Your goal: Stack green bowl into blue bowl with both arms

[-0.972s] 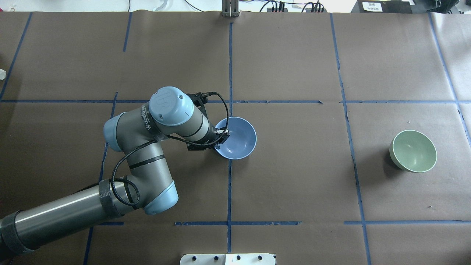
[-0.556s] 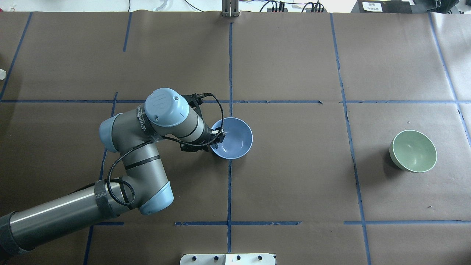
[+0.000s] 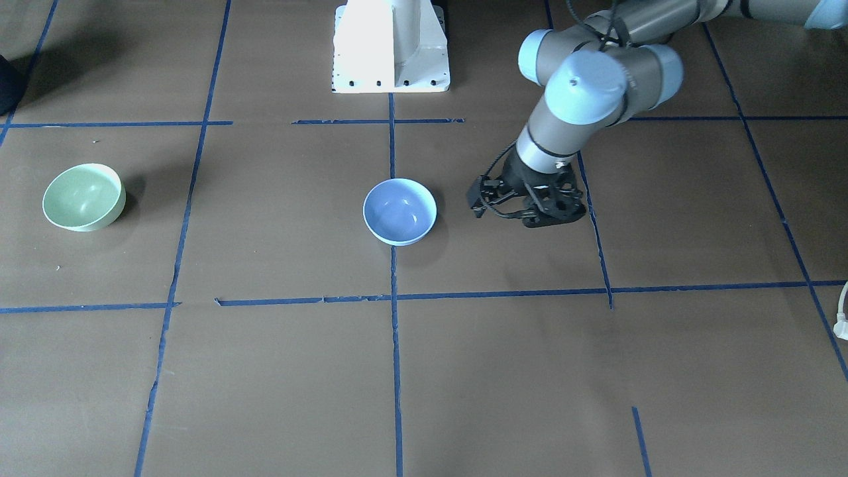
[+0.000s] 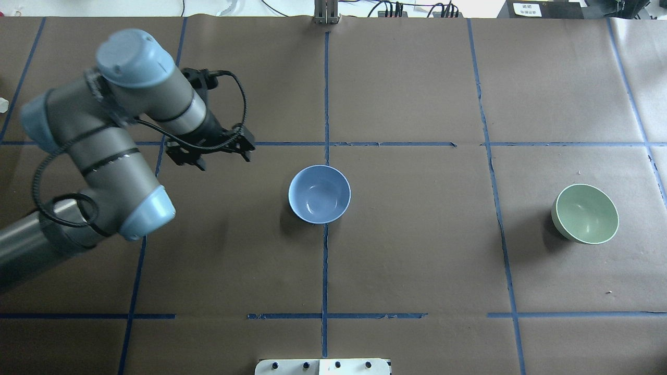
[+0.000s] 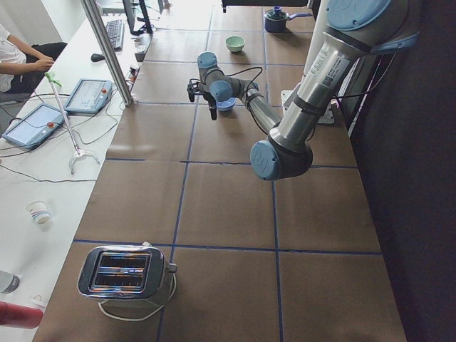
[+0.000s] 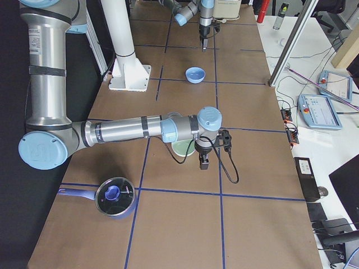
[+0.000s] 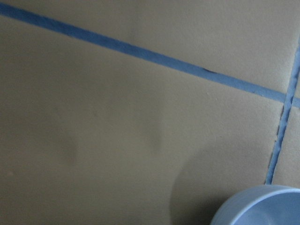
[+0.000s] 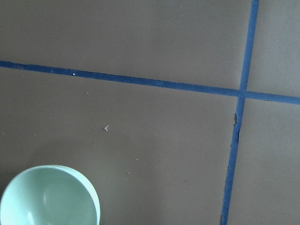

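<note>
Blue-taped brown paper point(image 4: 417, 260) is covering the bench point(image 4: 563, 78). The blue bowl point(image 4: 319, 194) is sitting at its middle, the green bowl point(image 4: 587, 213) near its right end. The left gripper point(image 3: 543, 213) is hanging empty near the blue bowl, the right gripper point(image 6: 203, 161) beside the green bowl; both are wide open. A toaster point(image 5: 122, 271) is standing at the left end.

Honestly not getting much readable text here. A white label point(image 4: 526, 8) is sitting on a black box point(image 4: 552, 9) at the far edge of the table in the overhead view, and it's showing a few lines of print, but they're coming out way too small to read. The left arm point(image 5: 313, 92) is carrying some dark lettering point(image 5: 329, 66) along its tube in the left side view, which is also too tiny to read. The near arm's tube in the right side view is showing small lettering too.
</note>
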Controlling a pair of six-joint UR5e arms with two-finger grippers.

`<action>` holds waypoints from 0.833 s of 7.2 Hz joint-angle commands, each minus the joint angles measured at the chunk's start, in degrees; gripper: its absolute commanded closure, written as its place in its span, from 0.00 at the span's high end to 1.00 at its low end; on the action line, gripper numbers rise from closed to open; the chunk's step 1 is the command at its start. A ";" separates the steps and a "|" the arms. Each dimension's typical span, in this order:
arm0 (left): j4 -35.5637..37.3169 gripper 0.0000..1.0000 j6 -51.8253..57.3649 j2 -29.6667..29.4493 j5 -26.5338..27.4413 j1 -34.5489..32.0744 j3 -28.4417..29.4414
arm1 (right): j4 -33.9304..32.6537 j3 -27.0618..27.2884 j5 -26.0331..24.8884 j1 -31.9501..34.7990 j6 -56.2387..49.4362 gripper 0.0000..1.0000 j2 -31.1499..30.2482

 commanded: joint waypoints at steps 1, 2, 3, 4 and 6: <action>13.26 1.00 30.13 7.17 -4.66 -14.84 -5.25 | 0.66 1.54 -0.05 -1.43 4.97 1.00 0.08; 13.55 1.00 45.15 12.08 -6.06 -22.56 -3.86 | 4.23 1.54 -0.31 -3.18 11.87 1.00 -0.27; 13.73 1.00 56.61 15.43 -8.51 -29.95 -1.15 | 11.31 1.36 -0.66 -4.94 19.60 1.00 -1.32; 13.73 1.00 67.69 19.21 -8.88 -36.03 1.75 | 18.43 1.36 -0.75 -6.35 23.94 1.00 -4.12; 13.38 1.00 81.20 23.01 -9.15 -44.23 9.13 | 22.71 1.36 -0.84 -7.85 27.66 1.00 -6.25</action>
